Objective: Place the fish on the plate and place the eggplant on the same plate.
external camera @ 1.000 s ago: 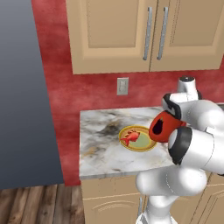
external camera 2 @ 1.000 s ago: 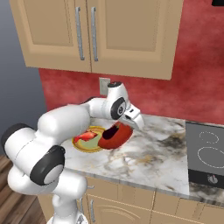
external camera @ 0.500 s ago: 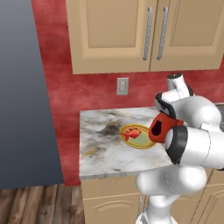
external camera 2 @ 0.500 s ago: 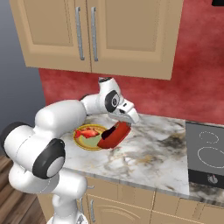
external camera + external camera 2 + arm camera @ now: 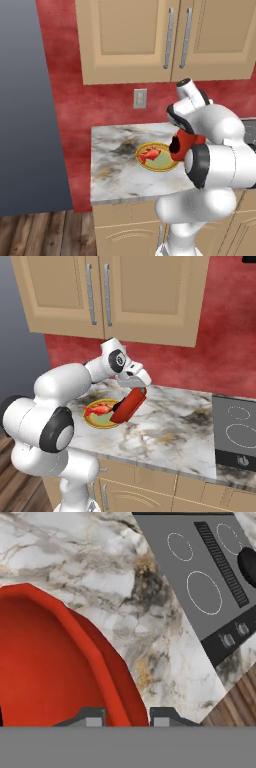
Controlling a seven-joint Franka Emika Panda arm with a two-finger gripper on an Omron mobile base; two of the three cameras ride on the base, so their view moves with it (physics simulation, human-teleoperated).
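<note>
The plate (image 5: 95,418) with its yellow-orange rim lies on the marble counter, also seen from the left (image 5: 165,163). On it rests the red-orange fish (image 5: 100,409) (image 5: 149,155). My gripper (image 5: 141,387) (image 5: 127,717) is shut on the rim of a red-orange bowl (image 5: 129,405) (image 5: 55,662) (image 5: 184,142). The bowl hangs steeply tipped, its mouth turned toward the plate and its lower edge at the plate's right side. A dark patch shows in the bowl's mouth; I cannot tell whether it is the eggplant.
A cooktop (image 5: 235,433) (image 5: 210,587) is set into the counter (image 5: 170,431) to the right. Wall cabinets (image 5: 165,35) hang overhead, with an outlet (image 5: 140,98) on the red wall. The counter ends at its left edge (image 5: 92,165).
The hand has rolled and drawn slightly back toward the wall, tipping the bowl more steeply beside the plate. The fish has shifted a little on the plate.
</note>
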